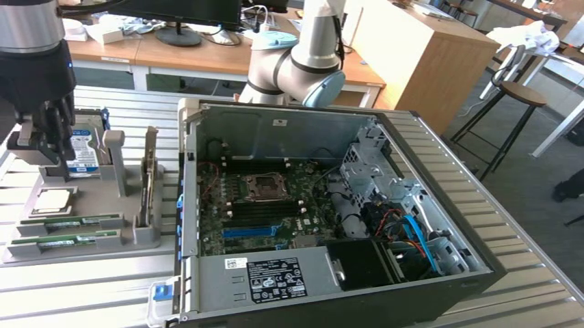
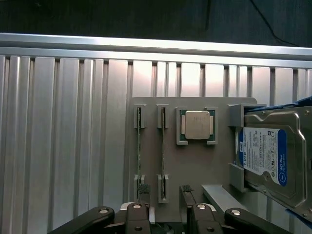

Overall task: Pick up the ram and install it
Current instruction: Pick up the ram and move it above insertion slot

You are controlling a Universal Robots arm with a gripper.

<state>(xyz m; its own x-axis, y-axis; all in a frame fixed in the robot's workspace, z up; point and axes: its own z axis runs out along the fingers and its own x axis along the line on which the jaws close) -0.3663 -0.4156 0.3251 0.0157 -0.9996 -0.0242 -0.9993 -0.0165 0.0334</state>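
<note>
The gripper (image 1: pixel 41 154) has its fingers (image 2: pixel 142 191) spread. In the exterior view the ram (image 1: pixel 73 222) lies at its six o'clock, long axis running nine to three.

Ribbed metal table (image 2: pixel 73 122), matt grey tray (image 2: pixel 195 165)

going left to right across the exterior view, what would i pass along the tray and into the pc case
From the exterior view's left: ram sticks → upright expansion card → cpu socket → blue cable → stool
</note>
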